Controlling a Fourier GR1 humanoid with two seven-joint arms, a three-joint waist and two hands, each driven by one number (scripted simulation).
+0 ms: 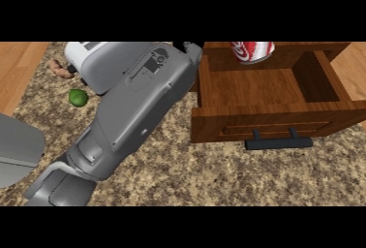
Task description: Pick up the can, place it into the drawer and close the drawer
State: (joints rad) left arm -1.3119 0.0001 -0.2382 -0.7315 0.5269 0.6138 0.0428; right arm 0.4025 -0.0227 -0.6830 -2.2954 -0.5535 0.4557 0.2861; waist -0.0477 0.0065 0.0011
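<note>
Red can (251, 51) held above open wooden drawer (275, 116) at its back edge, awaiting placing; left hand (187, 47) beside drawer's left wall, finger state indiscernible.

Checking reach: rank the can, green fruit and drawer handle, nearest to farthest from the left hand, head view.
1. can, just right of the left hand, at the top.
2. green fruit, far left, lower down.
3. drawer handle, lower right.
</note>
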